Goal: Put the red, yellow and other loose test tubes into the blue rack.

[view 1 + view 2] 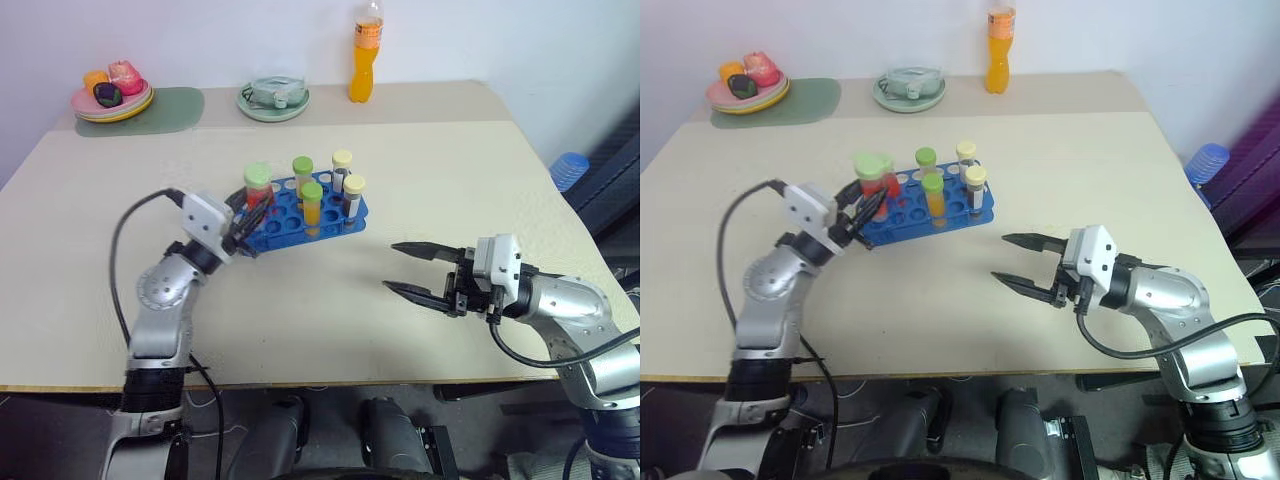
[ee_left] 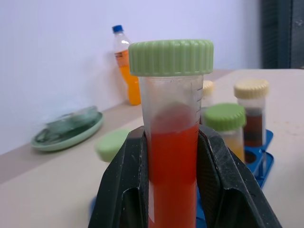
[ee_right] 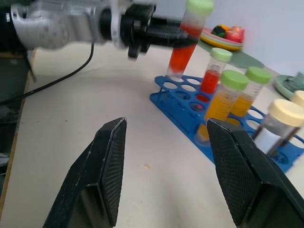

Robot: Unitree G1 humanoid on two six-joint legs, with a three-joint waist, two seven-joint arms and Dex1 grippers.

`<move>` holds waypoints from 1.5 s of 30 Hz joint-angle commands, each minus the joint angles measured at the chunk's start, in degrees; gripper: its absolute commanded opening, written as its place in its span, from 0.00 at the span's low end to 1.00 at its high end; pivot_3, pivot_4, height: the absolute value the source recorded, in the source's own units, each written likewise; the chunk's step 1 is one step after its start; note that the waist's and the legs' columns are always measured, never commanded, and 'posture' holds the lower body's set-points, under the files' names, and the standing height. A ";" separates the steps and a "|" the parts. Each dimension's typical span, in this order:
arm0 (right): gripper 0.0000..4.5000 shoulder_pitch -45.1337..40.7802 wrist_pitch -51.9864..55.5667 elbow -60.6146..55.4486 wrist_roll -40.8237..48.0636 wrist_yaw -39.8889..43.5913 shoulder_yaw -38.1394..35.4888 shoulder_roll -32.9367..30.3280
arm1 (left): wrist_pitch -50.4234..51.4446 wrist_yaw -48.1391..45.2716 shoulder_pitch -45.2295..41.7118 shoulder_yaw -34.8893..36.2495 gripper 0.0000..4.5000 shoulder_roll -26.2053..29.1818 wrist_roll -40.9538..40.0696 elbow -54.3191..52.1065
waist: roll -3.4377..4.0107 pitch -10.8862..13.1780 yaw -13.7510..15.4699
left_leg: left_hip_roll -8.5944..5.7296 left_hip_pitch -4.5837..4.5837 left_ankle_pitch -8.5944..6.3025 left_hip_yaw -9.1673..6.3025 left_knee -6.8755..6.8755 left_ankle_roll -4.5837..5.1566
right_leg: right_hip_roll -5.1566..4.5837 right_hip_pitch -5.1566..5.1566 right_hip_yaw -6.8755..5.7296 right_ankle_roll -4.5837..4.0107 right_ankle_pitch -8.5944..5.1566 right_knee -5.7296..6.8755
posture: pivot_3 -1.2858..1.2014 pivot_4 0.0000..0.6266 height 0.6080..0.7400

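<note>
The left gripper [image 1: 243, 222] pinches the red tube [image 1: 258, 190] just above the near-left holes of the rack [image 1: 300, 215], which holds five capped tubes, while the right gripper [image 1: 412, 270] stands spread and empty, well apart.

Two silver metal arms with black joints end in white wrist blocks and black two-fingered grippers, left [image 1: 243, 228] and right [image 1: 412, 268]; black cables loop along both.

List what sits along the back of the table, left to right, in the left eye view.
Plate of food → green mat → pale-green dish → orange bottle.
</note>
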 commanded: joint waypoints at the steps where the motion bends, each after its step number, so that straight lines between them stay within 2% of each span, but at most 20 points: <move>1: 0.61 0.46 0.22 -2.91 0.96 -0.82 -1.82 -0.74 | -4.78 0.95 -1.83 -1.46 0.16 -1.69 -0.28 3.66 | 0.00 0.00 -0.06 | 0.00 0.00 0.00 0.00 0.00 0.00 | 0.00 0.00 0.00 0.00 0.00 0.00 | 0.52 0.24 1.00; 7: 0.61 0.77 0.78 -3.95 0.90 -1.87 -2.29 -0.84 | -11.25 2.96 -3.31 -3.86 0.16 -2.49 2.64 11.51 | 0.00 -0.02 -0.03 | 0.00 0.01 0.00 0.00 0.00 0.01 | 0.00 0.00 -0.01 0.00 0.00 0.01 | 0.52 0.24 1.00; 37: 0.61 -0.82 0.20 -3.01 0.17 -3.35 -0.89 0.23 | -14.40 1.83 -3.25 -3.71 0.16 0.60 -1.02 18.57 | 0.20 -0.20 -0.28 | 0.01 0.06 -0.01 0.00 -0.03 0.03 | 0.04 0.02 0.00 0.01 0.00 0.01 | 0.52 0.24 1.00; 44: 0.61 -0.80 0.14 -2.91 0.12 -3.36 -0.96 0.22 | -6.05 -0.05 -2.95 -3.85 0.93 -0.90 -6.75 11.65 | 0.18 -0.19 -0.12 | 0.01 0.05 -0.02 0.00 -0.02 0.04 | 0.04 0.01 -0.01 0.01 0.00 0.01 | 0.52 0.24 1.00; 45: 0.61 -0.82 0.13 -2.86 0.12 -3.33 -0.95 0.22 | -4.45 0.22 -3.09 -3.63 0.98 -0.99 -7.42 10.21 | 0.17 -0.19 -0.10 | 0.01 0.04 -0.02 0.00 -0.02 0.04 | 0.04 0.01 -0.01 0.01 0.00 0.01 | 0.52 0.24 1.00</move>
